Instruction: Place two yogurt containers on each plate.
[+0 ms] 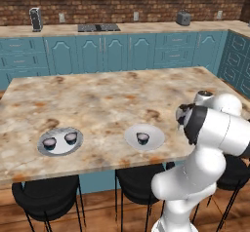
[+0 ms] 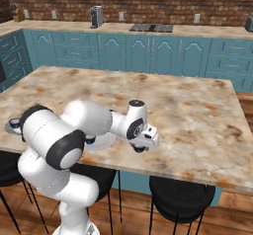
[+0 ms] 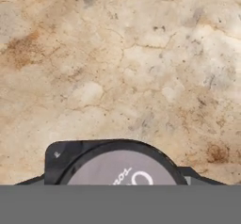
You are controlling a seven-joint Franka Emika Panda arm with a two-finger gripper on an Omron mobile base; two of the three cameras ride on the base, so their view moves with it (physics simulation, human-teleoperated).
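A yogurt container (image 3: 120,166) sits clamped in the pincer (image 2: 141,147) above the worktop (image 1: 107,99); at nine o'clock, one plate (image 1: 154,139) holds one cup, another plate (image 1: 59,148) two.

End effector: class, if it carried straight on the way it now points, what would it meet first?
Most likely the bare marble countertop, straight ahead past the yogurt container that the end effector seems to grip; the gap is unclear.
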